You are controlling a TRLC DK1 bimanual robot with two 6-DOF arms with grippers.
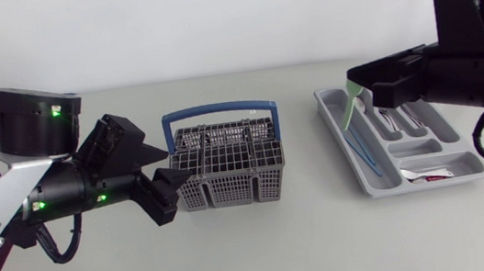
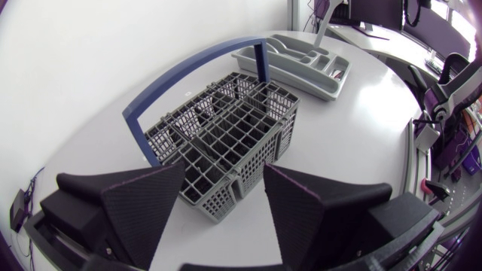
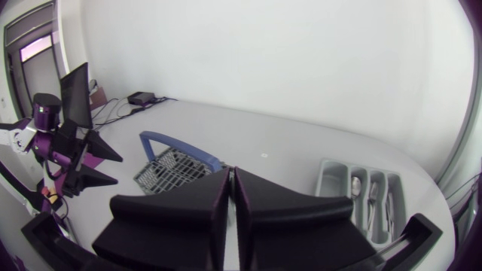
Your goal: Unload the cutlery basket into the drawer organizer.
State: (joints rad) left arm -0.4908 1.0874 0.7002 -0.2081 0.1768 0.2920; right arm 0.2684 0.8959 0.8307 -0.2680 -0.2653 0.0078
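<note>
At the counter's [image 1: 310, 238] left side, my left arm lay low, its left gripper [image 1: 170, 166] level with the left wall of the cutlery basket [image 1: 230, 191]. Its fingers [image 2: 139, 207] were spread wide and held nothing; in the left wrist view the basket's near corner stood just ahead of the gap between them, and I could not tell whether either finger touched the wall. The basket, a grey grid with a blue handle [image 1: 219, 111] raised upright over it, stood near the counter's middle.

Right of it, well apart, lay the grey drawer organizer [image 1: 415, 187]. A long teal utensil [image 1: 366, 153] lay in its left compartment, metal cutlery [image 1: 390, 122] in the middle compartments, and a piece with a red mark [image 1: 425, 175] in the front cross compartment.

My right arm reached in over the organizer's far left corner. The right gripper [image 1: 361, 87] had its fingers [image 3: 188, 207] drawn close, with only a slit between them, and a pale green utensil [image 1: 349, 108] hung tilted from their tips above the left compartment.
</note>
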